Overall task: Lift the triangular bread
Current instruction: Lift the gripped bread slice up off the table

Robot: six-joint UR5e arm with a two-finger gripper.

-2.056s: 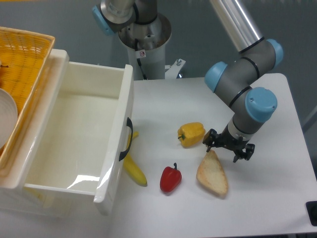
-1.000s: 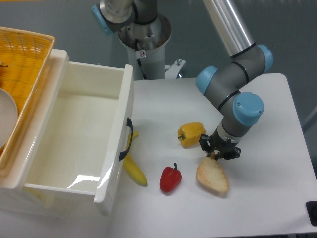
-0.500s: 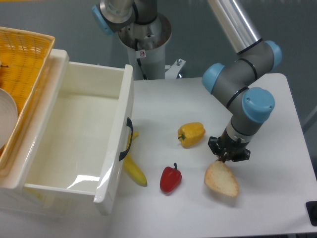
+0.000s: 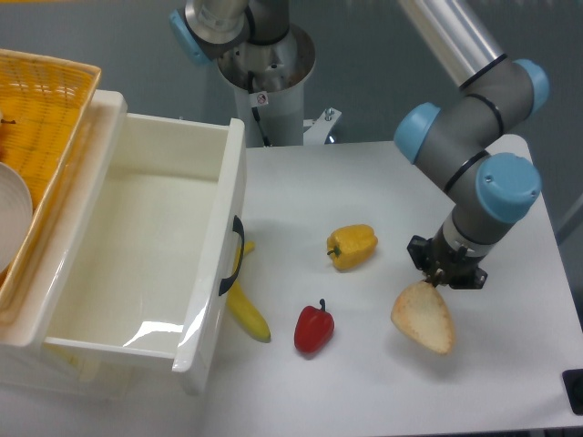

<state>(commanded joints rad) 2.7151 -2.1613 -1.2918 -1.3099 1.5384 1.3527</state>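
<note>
The triangular bread (image 4: 424, 316) is a pale beige slice with a tan crust, at the right of the white table. My gripper (image 4: 444, 276) is shut on its upper tip and holds it; whether its lower end rests on the table I cannot tell. The arm's grey and blue wrist rises above it to the upper right.
A yellow bell pepper (image 4: 352, 246) lies left of the gripper. A red pepper (image 4: 313, 329) and a banana (image 4: 246, 312) lie further left. A white open drawer (image 4: 137, 246) and a yellow basket (image 4: 41, 109) fill the left side. The robot base (image 4: 264, 64) stands behind.
The gripper shut on the bread's tip, rose, and has moved to the right with the bread in it, away from the red pepper.
</note>
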